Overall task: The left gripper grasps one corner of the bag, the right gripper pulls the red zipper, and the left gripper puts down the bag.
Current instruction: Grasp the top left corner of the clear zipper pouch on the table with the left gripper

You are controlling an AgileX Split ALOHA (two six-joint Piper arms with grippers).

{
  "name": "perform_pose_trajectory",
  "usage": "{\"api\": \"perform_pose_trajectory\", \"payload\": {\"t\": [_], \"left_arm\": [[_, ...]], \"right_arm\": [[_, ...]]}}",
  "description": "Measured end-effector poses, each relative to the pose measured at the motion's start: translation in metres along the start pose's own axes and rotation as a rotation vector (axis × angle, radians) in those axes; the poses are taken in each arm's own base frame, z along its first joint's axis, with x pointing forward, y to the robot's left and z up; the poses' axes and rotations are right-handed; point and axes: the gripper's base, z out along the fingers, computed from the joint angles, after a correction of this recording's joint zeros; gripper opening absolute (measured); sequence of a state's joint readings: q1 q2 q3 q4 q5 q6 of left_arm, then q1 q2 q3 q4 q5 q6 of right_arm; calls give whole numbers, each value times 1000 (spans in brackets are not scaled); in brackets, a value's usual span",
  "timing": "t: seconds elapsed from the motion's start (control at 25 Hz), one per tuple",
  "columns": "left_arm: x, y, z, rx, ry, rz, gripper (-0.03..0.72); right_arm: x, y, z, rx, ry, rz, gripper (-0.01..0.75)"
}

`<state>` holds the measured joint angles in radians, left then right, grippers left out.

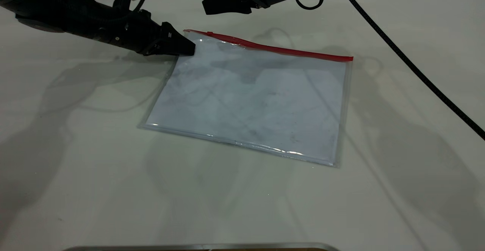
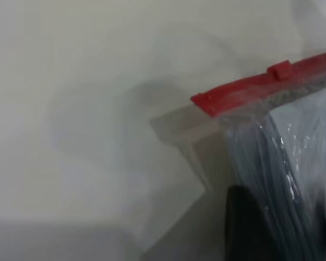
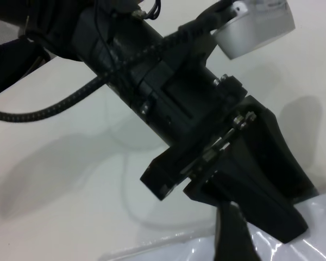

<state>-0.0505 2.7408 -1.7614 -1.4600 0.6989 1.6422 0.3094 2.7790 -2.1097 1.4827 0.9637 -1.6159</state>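
L gripper (image 1: 188,49) is closing on the bag (image 1: 254,99) at its far-left corner, jaws still open around plastic by the red zipper (image 1: 273,48). Bag is lying on table (image 1: 75,167). R gripper (image 1: 206,7) is hovering above, jaw state unclear.

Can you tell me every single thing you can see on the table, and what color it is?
bag: one, clear plastic with a pale bluish-white sheet inside, lying in the middle of the table, its far left corner raised.
red zipper: one, red, along the bag's far long edge; its little slider tab sits near the left end.
table: one, off-white, under everything.
metal edge: one, silver, at the near rim of the exterior view.
cable: one, black, running off the right arm across the table.
left tool: one, black, open around the bag's far left corner.
right tool: one, black, above the table beyond the zipper.
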Motion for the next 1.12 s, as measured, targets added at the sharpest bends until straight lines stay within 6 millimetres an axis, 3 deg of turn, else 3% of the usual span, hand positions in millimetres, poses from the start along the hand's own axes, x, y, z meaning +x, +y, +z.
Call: {"api": "perform_pose_trajectory", "payload": {"t": [0.12,0.24,0.32,0.52,0.8,0.92,1.12], "left_arm": [[-4,-3,-1,38,-12,67,292],[-10,-8,-1,82,-30,125,103],[-14,-10,0,98,-39,162,45],[-22,-17,0,110,-33,333,37],[-40,-33,-22,137,120,606,27],[-41,-35,-29,128,205,625,12],[-33,-35,-31,141,295,448,10]], "right_arm": [[0,0,0,-3,1,0,497],[0,1,0,-9,0,1,497],[0,1,0,-16,0,0,497],[0,4,0,-39,0,3,497],[0,5,0,-54,-1,19,497],[0,5,0,-60,-3,22,497],[-1,6,0,-61,-5,25,497]]}}
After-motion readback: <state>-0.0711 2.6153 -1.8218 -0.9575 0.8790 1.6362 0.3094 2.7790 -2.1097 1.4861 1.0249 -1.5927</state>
